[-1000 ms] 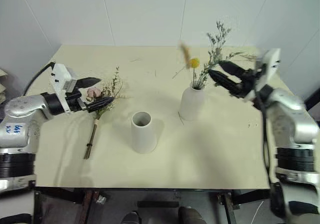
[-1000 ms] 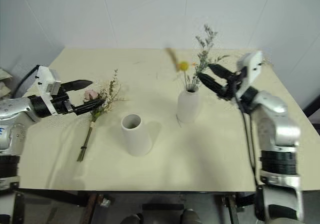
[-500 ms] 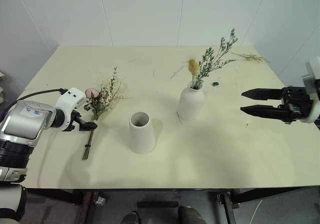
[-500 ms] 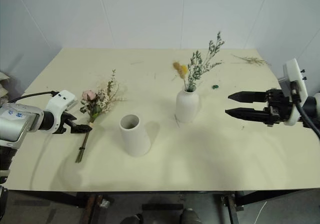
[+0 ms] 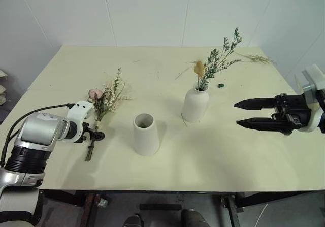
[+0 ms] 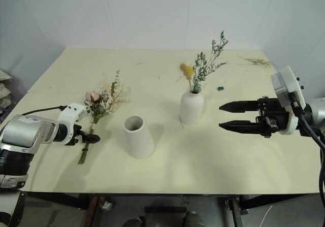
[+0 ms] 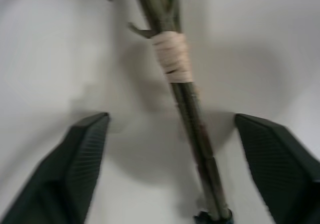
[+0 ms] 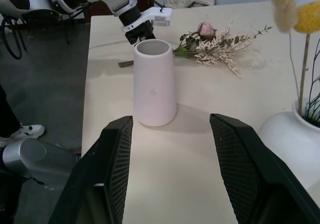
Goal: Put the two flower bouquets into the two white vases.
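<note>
The full bouquet (image 5: 105,96) with a pink bloom lies flat on the table's left side, stems toward the front edge. My left gripper (image 5: 94,134) points down at it, open. In the left wrist view its fingers (image 7: 80,159) stand on either side of the taped stems (image 7: 187,108) without touching them. The tapered white vase (image 5: 145,134) stands empty at the centre. Behind it to the right, the rounded white vase (image 5: 195,104) holds the slim bouquet (image 5: 216,63). My right gripper (image 5: 237,112) hovers open to the right of that vase, pointing left with nothing between its fingers.
Loose dried twigs (image 5: 257,59) lie at the back right corner, and a small green bit (image 5: 221,85) sits near the rounded vase. A person's shoe (image 8: 22,131) is on the floor beyond the table's front edge.
My left gripper sank and tipped down from the blooms to the stems, narrowing a little. My right gripper drew away from the slim bouquet in the rounded vase, out to the right.
</note>
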You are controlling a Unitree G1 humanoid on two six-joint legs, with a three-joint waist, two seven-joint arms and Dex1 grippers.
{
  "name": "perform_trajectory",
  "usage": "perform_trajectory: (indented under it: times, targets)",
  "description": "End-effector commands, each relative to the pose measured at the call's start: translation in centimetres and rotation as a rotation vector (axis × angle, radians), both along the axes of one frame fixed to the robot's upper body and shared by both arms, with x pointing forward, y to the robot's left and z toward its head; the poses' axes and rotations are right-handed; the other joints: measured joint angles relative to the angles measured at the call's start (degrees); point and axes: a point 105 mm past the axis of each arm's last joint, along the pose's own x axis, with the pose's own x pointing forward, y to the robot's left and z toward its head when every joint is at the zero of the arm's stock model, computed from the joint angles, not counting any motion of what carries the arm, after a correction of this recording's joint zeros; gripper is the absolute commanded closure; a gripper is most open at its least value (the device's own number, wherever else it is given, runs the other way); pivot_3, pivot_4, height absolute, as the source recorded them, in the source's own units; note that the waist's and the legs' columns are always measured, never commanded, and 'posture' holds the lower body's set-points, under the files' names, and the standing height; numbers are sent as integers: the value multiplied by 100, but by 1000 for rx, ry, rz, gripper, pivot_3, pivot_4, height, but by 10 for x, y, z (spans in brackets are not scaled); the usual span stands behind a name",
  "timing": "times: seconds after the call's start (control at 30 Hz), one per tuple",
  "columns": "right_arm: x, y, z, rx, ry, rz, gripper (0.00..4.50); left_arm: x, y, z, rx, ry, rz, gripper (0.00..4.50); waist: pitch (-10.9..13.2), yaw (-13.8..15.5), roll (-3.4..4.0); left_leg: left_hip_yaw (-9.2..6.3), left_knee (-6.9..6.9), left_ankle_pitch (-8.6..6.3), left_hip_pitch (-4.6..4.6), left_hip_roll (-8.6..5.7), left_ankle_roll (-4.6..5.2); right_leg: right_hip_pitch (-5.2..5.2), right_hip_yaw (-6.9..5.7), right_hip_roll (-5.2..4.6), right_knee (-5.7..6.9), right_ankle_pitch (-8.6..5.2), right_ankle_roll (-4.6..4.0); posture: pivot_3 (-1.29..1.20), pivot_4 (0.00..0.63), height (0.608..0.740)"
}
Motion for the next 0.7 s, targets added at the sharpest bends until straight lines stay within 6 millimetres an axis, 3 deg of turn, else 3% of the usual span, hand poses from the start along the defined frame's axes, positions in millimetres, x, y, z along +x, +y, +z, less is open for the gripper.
perform_trajectory:
  times: [0.03, 0.37, 0.57, 0.67, 0.7]
  targets:
    - [-9, 4, 12, 16, -52, 24, 1887, -4, 13, -2, 12, 9, 40, 1487, 0, -1, 0, 0, 0, 0, 1, 0, 0, 0, 0, 0, 0, 0, 0, 0, 150, 740]
    - [-12, 9, 9, 26, -38, 50, 1887, 3, 10, 3, -20, -44, 41, 4438, 0, 48, 0, 0, 0, 0, 2, 0, 0, 1, 0, 0, -1, 0, 0, 0, 150, 740]
    - [-7, 13, 6, 31, -85, 24, 1887, 21, 14, 22, -72, -185, 86, 4475, -1, 89, -1, 0, 4, 1, 1, 0, -2, 1, -1, 0, 2, 2, -1, 0, 150, 740]
    - [5, 18, 11, 75, -127, -50, 1887, 35, 11, 48, -185, -361, 77, 4475, -2, 93, -4, 0, 4, 2, 1, 0, -3, 2, -1, -1, 2, 2, 0, 0, 150, 740]
    - [1, 21, 11, 74, -107, -21, 1725, 39, 6, 62, -247, -451, 42, 4496, -2, 96, -5, 0, 5, 2, 0, 1, -3, 2, -2, 0, 2, 3, -1, 0, 150, 740]
